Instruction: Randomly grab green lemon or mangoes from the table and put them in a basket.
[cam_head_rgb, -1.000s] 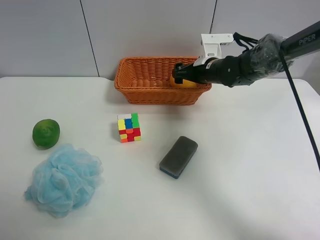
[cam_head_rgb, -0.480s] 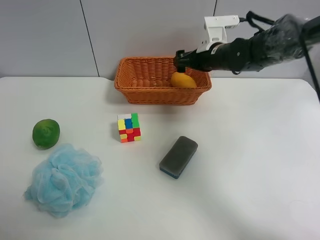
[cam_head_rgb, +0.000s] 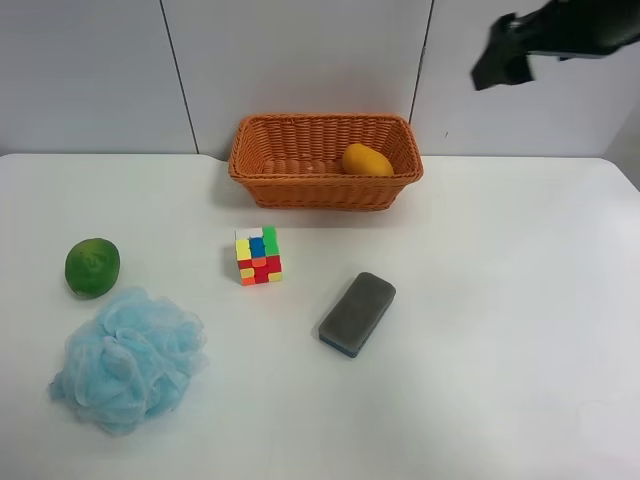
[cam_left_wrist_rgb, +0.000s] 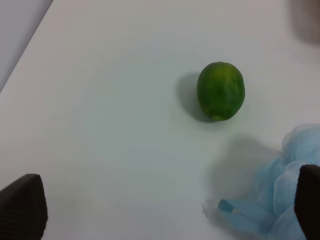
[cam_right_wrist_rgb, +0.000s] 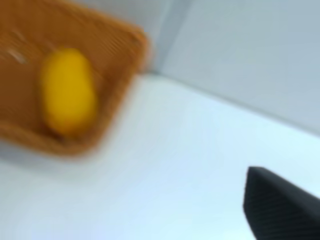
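The orange-yellow mango (cam_head_rgb: 366, 161) lies free inside the wicker basket (cam_head_rgb: 300, 185) at the back of the white table (cam_head_rgb: 500, 300). The blurred right wrist view also shows the mango (cam_right_wrist_rgb: 68, 90) in the basket (cam_right_wrist_rgb: 122, 75). My right gripper (cam_head_rgb: 496, 64) is a dark blur high above the table, right of the basket, holding nothing; one finger (cam_right_wrist_rgb: 282, 210) shows far to the side. The green lemon (cam_head_rgb: 92, 267) sits at the table's left. My left gripper (cam_left_wrist_rgb: 165, 207) is open and empty, hovering short of the lemon (cam_left_wrist_rgb: 220, 90).
A fluffy light-blue pouf (cam_head_rgb: 127, 357) lies just in front of the lemon and shows in the left wrist view (cam_left_wrist_rgb: 280, 190). A colourful puzzle cube (cam_head_rgb: 258, 256) and a grey sponge block (cam_head_rgb: 357, 313) stand mid-table. A grey wall rises behind the basket.
My right gripper let go of the mango in the basket, then rose and pulled back to the upper right. The mango stays in the basket. Nothing else moved.
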